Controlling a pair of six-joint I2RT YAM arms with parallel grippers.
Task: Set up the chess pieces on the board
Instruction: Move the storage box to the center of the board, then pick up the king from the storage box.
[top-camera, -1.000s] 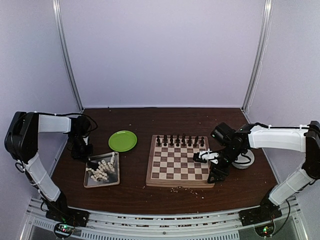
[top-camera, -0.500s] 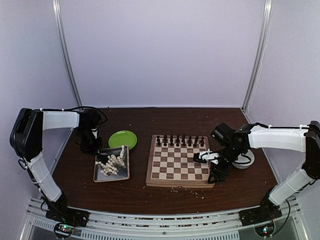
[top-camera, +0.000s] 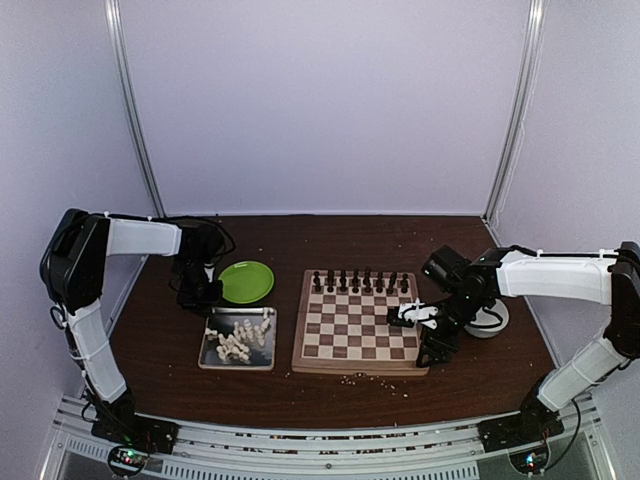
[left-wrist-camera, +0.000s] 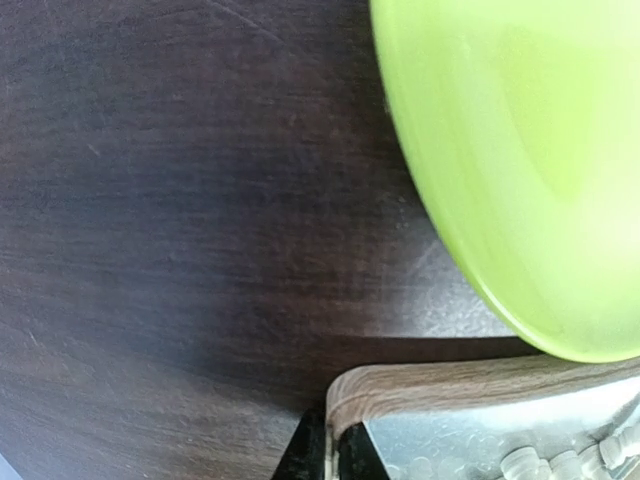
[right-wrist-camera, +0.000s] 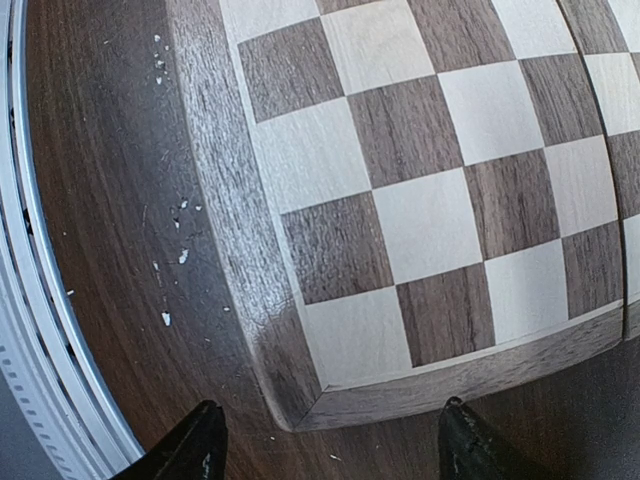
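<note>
Left tool (left-wrist-camera: 327, 452) pinches tray (left-wrist-camera: 450, 385) rim — right tool (right-wrist-camera: 330, 442) gapes.

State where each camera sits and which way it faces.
Top: high behind the robot, looking down on board, tray, plate; left arm and right arm show.
Left wrist: faces down at plate and tray corner; left pincer shows, shut on the tray.
Right wrist: faces down at the board's corner; right pincer shows, open.
Shared: top and left wrist both show plate and tray.

No legible text, labels, numbers or signs anywhere
</note>
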